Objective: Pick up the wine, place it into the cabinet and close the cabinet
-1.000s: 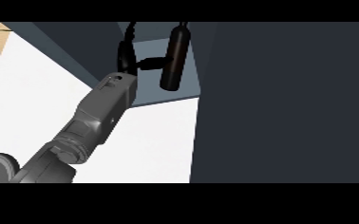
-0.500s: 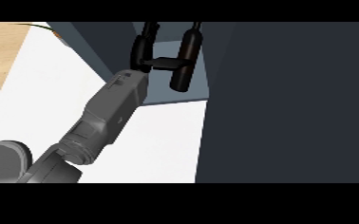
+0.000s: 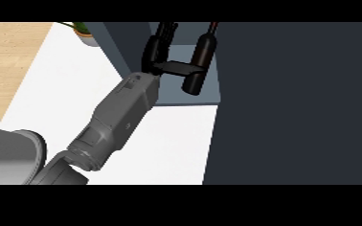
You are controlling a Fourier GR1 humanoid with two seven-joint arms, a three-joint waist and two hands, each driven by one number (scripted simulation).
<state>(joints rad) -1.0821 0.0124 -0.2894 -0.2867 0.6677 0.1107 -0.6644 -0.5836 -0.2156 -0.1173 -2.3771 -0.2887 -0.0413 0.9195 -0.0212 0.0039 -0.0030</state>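
1. Right hand (image 3: pixel 164 60) was found at the cabinet's open front, its fingers straight and open beside the wine (image 3: pixel 198 67), so it was not grasping the bottle.
2. Left hand did not show in the head view.
3. Wine bottle was roughly upright, neck toward the top of the view, base over the pale cabinet floor (image 3: pixel 176 96); whether the base touched that floor could not be told.
4. Bottle sat just beside the large dark panel (image 3: pixel 283 105) at the right, taken to be the cabinet door or side; which of the two could not be told.
5. Grey forearm (image 3: pixel 120 115) crossed the white tabletop (image 3: pixel 176 143) from the lower left.
6. A potted plant (image 3: pixel 83 31) stood near the cabinet's far left corner, well apart from the bottle.
7. Judged risk: the nearness of the dark panel could knock the bottle during withdrawal.
8. Judged remaining: withdrawal, door closing.
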